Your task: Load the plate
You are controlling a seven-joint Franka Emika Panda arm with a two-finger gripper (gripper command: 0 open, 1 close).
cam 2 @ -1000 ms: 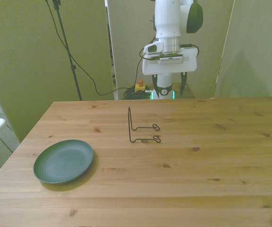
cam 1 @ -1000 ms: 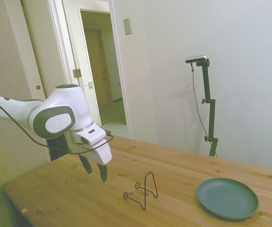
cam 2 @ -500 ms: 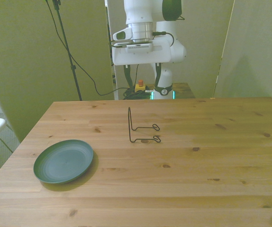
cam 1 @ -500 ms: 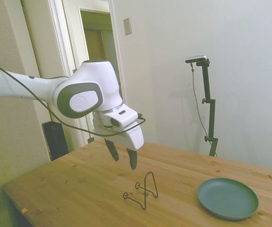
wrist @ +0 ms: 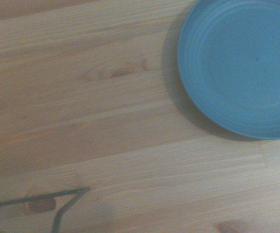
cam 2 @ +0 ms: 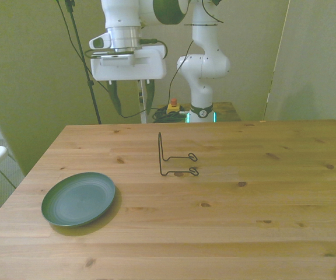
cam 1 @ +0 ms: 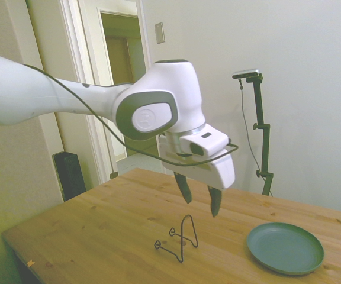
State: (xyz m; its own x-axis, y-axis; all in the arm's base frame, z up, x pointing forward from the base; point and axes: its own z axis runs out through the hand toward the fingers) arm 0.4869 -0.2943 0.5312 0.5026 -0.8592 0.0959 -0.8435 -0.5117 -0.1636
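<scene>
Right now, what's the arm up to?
Nothing is held yet. The gripper hangs open above the table, between the wire rack and the plate. The plate lies flat near the front view's left edge; the rack stands empty mid-table.

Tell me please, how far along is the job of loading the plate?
Done: nothing yet. The plate lies flat on the table, apart from the wire rack, which is empty. In hand: the pincer is open, holds nothing and hangs high above the table, on the plate's side of the rack. Left: probably reaching the plate, gripping its rim, lifting it and standing it in the rack.
</scene>
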